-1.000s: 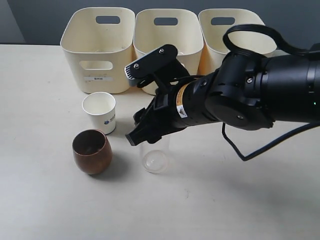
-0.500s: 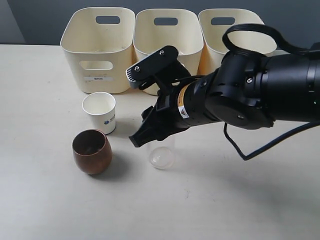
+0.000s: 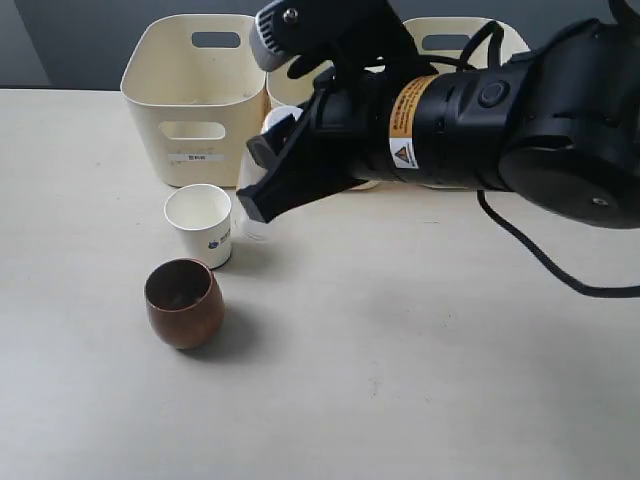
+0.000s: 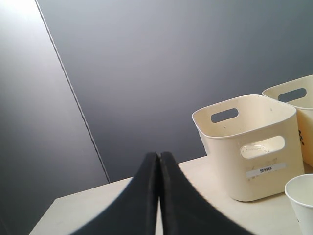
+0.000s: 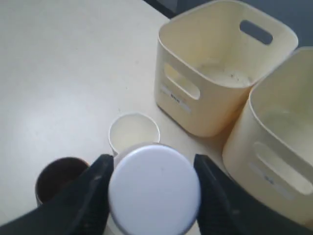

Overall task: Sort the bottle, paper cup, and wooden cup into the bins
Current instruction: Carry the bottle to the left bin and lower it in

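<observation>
The right tool (image 5: 152, 188) pinches the bottle (image 5: 154, 195) by its white cap, lifted above the paper cup (image 3: 198, 225) and wooden cup (image 3: 183, 302) on the surface (image 3: 400, 360), near the bins (image 3: 197, 98). The left tool (image 4: 159, 161) is pressed together.

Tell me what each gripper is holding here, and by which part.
The right gripper holds the bottle near its white capped top, one finger on each side, lifted off the table. The left gripper is shut and holds nothing.
</observation>
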You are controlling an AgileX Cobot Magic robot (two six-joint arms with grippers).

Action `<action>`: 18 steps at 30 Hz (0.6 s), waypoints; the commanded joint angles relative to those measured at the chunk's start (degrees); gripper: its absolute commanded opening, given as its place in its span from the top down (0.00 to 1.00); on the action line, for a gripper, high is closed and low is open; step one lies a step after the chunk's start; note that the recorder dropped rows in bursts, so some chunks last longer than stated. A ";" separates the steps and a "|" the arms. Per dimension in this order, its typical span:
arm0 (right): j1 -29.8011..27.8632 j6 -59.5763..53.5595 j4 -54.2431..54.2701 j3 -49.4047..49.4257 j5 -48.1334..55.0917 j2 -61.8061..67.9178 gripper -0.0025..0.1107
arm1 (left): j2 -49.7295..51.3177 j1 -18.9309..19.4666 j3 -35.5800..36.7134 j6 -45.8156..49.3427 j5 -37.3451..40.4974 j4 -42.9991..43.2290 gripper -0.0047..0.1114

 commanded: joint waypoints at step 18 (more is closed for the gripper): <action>-1.34 -6.07 -1.77 -26.59 -12.85 16.05 0.98 | -0.13 -0.08 0.10 -0.13 -0.26 0.02 0.96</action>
